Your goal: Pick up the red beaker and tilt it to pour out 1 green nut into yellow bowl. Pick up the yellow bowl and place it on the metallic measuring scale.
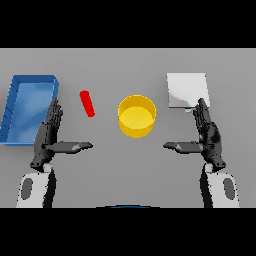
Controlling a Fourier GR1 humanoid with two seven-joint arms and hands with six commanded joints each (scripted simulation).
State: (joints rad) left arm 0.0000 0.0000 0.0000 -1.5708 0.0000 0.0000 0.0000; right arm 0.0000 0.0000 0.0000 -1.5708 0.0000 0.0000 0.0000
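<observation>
At worktop (125, 65) centre, yellow bowl (136, 116); red beaker (87, 103) at 9 o'clock, contents unseen; left hand (50, 137), right hand (206, 135) both released.

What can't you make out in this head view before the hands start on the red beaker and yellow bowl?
- Green nut: none shows in the head view; the red beaker is too small to see inside.
- Metallic measuring scale: its near corner is covered by the right hand, fingers straight.
- Blue tray: its near right corner sits behind the left hand.
- Yellow bowl: inside can be seen, and is empty.
</observation>
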